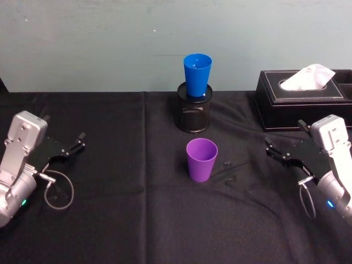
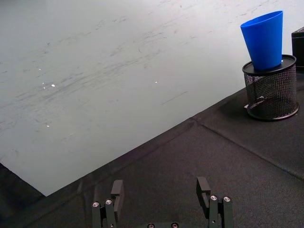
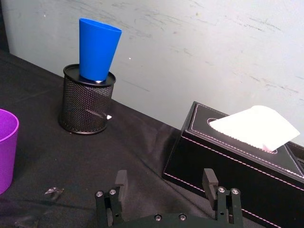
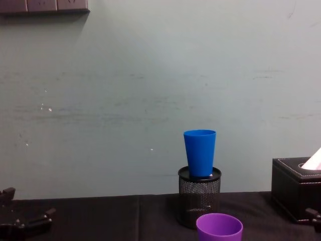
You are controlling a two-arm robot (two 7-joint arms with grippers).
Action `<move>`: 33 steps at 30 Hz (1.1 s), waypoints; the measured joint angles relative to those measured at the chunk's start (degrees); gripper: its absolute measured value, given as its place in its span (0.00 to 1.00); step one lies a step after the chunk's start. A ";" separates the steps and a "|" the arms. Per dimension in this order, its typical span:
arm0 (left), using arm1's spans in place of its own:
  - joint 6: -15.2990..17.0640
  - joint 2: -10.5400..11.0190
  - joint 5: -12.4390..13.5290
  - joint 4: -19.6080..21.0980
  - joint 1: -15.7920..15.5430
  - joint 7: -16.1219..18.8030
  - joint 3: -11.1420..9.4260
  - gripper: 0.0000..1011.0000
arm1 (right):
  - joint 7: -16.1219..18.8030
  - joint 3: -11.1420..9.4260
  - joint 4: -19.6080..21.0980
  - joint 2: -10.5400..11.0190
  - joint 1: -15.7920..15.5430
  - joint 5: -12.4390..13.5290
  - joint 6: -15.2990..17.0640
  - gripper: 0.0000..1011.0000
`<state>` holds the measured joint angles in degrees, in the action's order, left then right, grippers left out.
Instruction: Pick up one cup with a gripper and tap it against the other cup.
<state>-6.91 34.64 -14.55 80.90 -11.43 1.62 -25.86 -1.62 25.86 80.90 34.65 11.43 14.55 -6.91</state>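
The purple cup (image 1: 201,159) stands upright on the black cloth at the table's middle; its rim also shows in the chest view (image 4: 219,227) and its side in the right wrist view (image 3: 5,147). Behind it the blue cup (image 1: 197,74) stands upright on top of a black mesh holder (image 1: 194,114), also seen from both wrists (image 2: 264,40) (image 3: 97,49) and the chest (image 4: 199,152). My left gripper (image 1: 77,144) rests open at the table's left side, empty (image 2: 160,194). My right gripper (image 1: 272,149) is open and empty at the right (image 3: 165,184), well clear of the purple cup.
A black tissue box (image 1: 302,99) with a white tissue sticking out stands at the back right, just behind my right gripper. Small dark bits (image 1: 228,164) lie on the cloth right of the purple cup. A pale wall closes the table's far edge.
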 joint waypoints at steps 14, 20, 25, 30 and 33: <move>0.00 0.00 0.00 0.00 0.00 0.00 0.00 0.99 | 0.00 0.00 0.00 0.00 0.00 0.00 0.00 0.99; 0.00 0.00 0.00 0.00 0.00 0.00 0.00 0.99 | 0.85 -1.36 1.59 -0.25 -0.80 0.08 -1.67 0.99; 0.00 0.00 0.00 0.00 -0.01 0.00 0.00 0.99 | 1.79 -2.70 4.09 -0.08 -2.19 0.85 -2.47 0.99; 0.00 0.00 0.00 0.00 0.00 0.00 0.00 0.99 | 4.50 -4.15 6.65 0.59 -4.52 3.24 -3.38 0.99; 0.00 0.00 0.00 0.00 0.00 0.00 0.00 0.99 | 7.24 -4.90 7.76 1.26 -6.16 5.59 -3.78 0.99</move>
<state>-6.91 34.65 -14.55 80.90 -11.43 1.62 -25.86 5.62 20.97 88.66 35.90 5.27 20.14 -10.69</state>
